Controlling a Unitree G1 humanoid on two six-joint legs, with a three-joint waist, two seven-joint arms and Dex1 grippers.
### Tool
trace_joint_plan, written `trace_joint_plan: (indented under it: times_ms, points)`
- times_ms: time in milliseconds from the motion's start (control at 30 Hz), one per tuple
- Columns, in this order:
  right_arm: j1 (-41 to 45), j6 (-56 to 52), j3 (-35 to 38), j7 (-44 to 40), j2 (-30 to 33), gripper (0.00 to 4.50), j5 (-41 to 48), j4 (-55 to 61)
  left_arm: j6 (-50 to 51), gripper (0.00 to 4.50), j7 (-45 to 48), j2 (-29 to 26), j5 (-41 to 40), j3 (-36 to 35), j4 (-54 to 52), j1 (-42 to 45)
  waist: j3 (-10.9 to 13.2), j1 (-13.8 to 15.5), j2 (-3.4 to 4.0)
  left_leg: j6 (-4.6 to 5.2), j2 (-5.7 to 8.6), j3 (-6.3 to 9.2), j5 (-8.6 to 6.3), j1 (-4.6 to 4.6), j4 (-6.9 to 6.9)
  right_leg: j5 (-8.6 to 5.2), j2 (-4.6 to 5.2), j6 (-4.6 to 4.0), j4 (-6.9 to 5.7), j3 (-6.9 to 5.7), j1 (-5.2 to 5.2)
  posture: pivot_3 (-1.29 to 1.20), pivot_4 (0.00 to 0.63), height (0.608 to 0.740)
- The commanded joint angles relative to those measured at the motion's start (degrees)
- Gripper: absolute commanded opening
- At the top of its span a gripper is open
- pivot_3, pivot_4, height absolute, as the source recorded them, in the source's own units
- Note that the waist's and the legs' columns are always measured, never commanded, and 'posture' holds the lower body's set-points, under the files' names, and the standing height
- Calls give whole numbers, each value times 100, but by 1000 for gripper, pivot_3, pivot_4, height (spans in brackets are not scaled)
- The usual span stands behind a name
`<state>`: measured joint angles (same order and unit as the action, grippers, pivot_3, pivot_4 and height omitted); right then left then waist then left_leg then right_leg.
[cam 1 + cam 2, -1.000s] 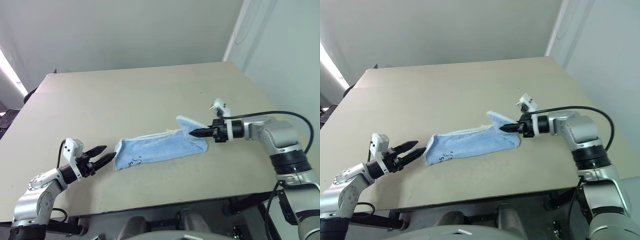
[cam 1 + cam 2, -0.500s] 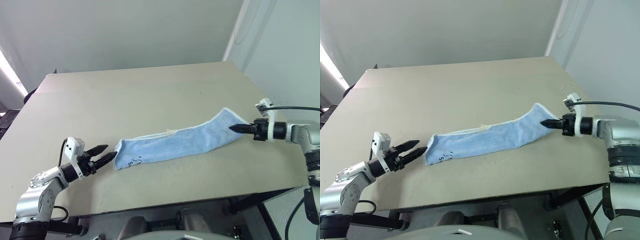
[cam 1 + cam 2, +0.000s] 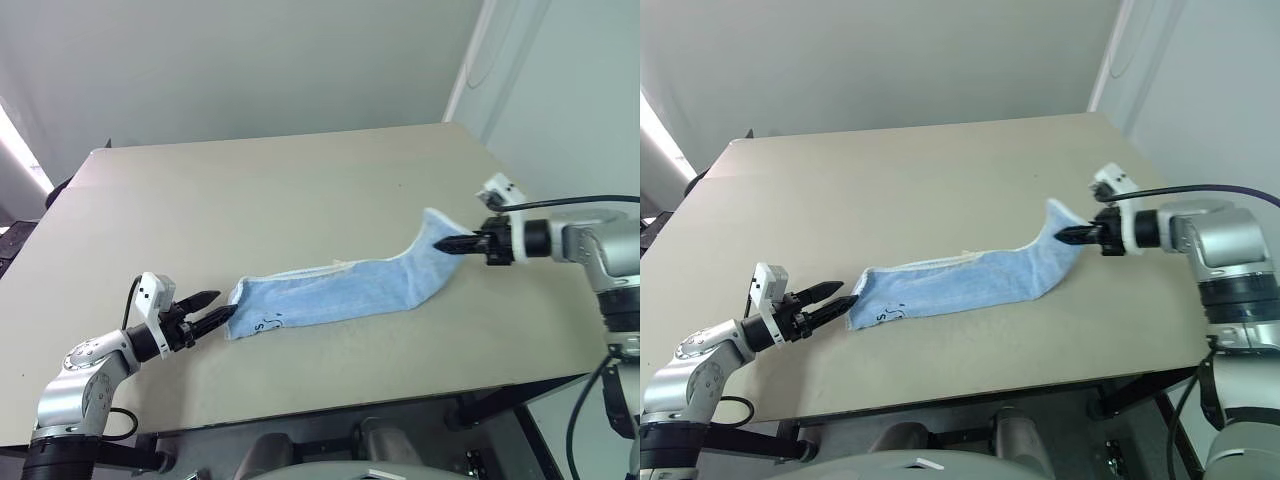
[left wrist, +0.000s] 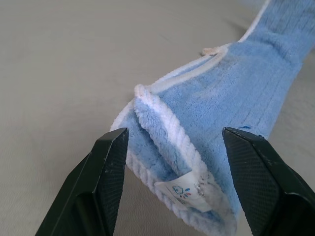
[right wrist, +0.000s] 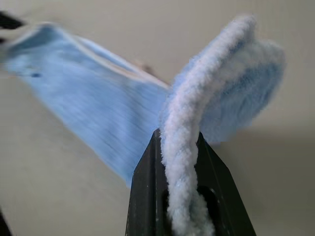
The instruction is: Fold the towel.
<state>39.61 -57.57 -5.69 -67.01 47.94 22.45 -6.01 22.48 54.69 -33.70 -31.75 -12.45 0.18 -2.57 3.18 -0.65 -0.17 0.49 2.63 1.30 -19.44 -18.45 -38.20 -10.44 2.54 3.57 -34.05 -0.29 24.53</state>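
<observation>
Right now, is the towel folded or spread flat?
Folded lengthwise into a long doubled strip: the towel shows stacked edges between the open left claw, while the right claw, shut on it, lifts the far end.

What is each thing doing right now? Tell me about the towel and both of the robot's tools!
Towel: stretched in a long strip on the table, doubled over, right end lifted.
Left tool: open, its fingers either side of the towel's left end, not gripping it.
Right tool: shut on the towel's right end, holding it above the table.
</observation>
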Motion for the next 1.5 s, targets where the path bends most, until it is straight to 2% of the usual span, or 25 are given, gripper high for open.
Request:
trace_joint_plan:
  times_ms: [33,267,500,600,800,933,1067,1167,1333,1500]
  points:
    - [202,-356,-288,51,-281,66,272,686,98,3221,-30,-86,-34,-74,-159,14,0,2,0,0,0,1,0,-2,0,2,1,3,1,0,0,0,0,740]
    - [116,-479,-1142,329,-1055,66,227,1014,254,3221,-80,-81,-80,-112,-271,35,0,17,-1,-1,1,4,0,-5,0,14,6,-16,0,-1,4,0,0,740]
    - [88,-350,-1502,706,-1644,66,14,440,273,3221,-154,-76,-89,-160,-373,-41,-2,2,-3,-2,2,6,0,-8,0,18,8,-22,0,-3,6,0,0,740]
    - [113,-339,-1347,593,-1780,732,242,454,278,3221,-166,-64,-90,-160,-412,-91,-2,-3,-3,-3,2,6,-1,-8,1,18,8,-22,0,-3,7,0,0,740]
    - [-39,-192,-370,200,-1710,2834,1090,906,276,3221,-169,-47,-102,-152,-442,-135,-2,14,-3,-3,2,7,-1,-10,0,18,6,-21,-1,-4,9,0,0,740]
    - [31,163,195,475,-1627,2834,1030,368,262,3221,-156,-60,-103,-169,-462,-199,-4,2,-7,-3,3,7,-1,-9,0,18,7,-21,4,-4,5,0,0,740]
    - [-417,1712,1,477,-1496,2834,281,-79,316,3221,-141,-66,-179,-203,-483,-208,-6,2,-10,-3,3,6,-1,-5,1,16,5,-21,3,-5,3,0,0,740]
    - [-675,2580,-204,542,-1787,2834,-83,-441,482,3221,-117,-96,-344,-262,-514,-214,-5,-20,-9,-3,1,6,-1,-3,5,5,0,0,0,-5,3,0,0,740]
    - [-901,3332,-603,546,-2278,2834,-522,-898,1079,3221,-366,-146,-779,-562,-653,-168,-5,-41,-8,-3,-1,0,-1,3,3,19,-2,-20,-10,1,4,0,0,740]
    - [-798,4089,-1019,1158,-2797,2834,-1334,-1921,1671,3221,-572,-295,-916,-625,-655,-168,-6,-29,-10,-4,-1,3,0,5,0,20,-1,-22,-10,0,0,0,0,740]
